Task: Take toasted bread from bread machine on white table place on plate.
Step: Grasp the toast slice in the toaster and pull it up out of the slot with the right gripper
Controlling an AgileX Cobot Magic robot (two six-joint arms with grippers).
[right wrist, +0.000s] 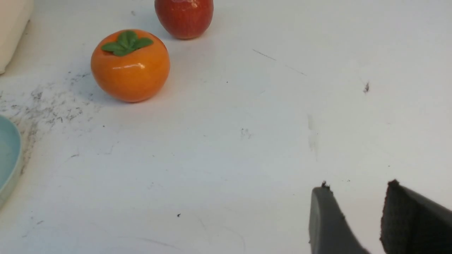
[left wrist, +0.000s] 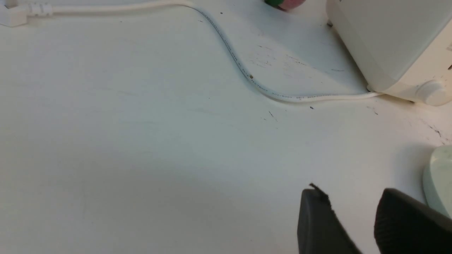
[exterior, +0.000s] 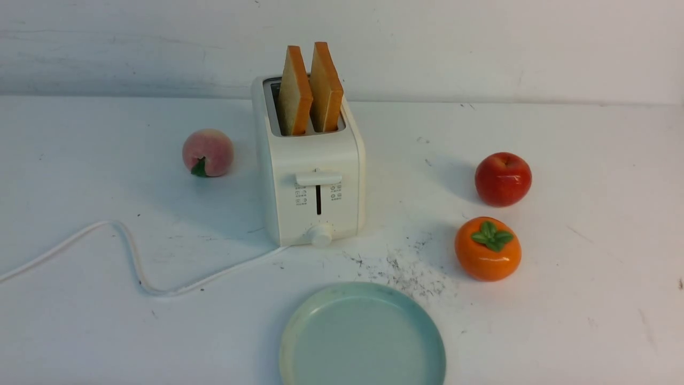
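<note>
Two slices of toasted bread [exterior: 295, 93] [exterior: 327, 90] stand upright in the slots of the cream-white bread machine [exterior: 315, 182] at the middle of the white table [exterior: 588, 299]. The pale blue-green plate [exterior: 362, 337] lies empty in front of it, at the near edge. Neither arm shows in the front view. My left gripper [left wrist: 351, 192] hovers open over bare table, with the plate's rim [left wrist: 439, 176] beside it and the bread machine [left wrist: 395, 46] farther off. My right gripper [right wrist: 356, 187] is open too, nothing between its fingers, well apart from the plate's edge [right wrist: 9, 155].
A pink peach [exterior: 208, 152] sits left of the bread machine. A red apple [exterior: 503, 178] and an orange persimmon [exterior: 487, 248] sit to its right. The white cord [exterior: 128, 256] snakes from the bread machine across the left side of the table. A white wall rises behind.
</note>
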